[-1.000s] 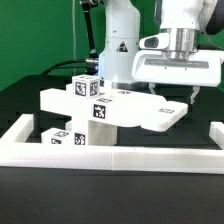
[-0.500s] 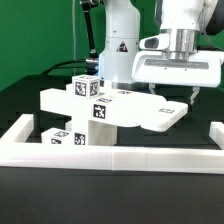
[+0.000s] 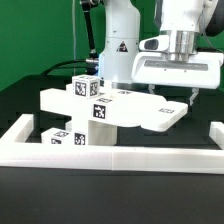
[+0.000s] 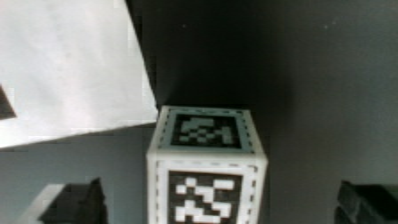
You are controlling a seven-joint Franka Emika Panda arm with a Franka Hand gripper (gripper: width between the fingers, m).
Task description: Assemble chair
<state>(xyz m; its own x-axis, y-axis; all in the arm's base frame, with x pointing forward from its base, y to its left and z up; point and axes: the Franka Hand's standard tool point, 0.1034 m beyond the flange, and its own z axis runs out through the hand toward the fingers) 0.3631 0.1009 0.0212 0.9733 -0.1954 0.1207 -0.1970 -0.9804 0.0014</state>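
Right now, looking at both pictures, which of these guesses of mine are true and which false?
1. The gripper is open and holds nothing. True.
2. The chair parts are red. False: they are white with black-and-white square tags.
3. A low white border wall runs along the front of the work area. True.
4. The gripper hangs over the exterior view's left side. False: it hangs toward the exterior view's right, behind the flat seat plate.
5. The wrist view shows a tagged square block between the fingers. True, and they are apart from it.
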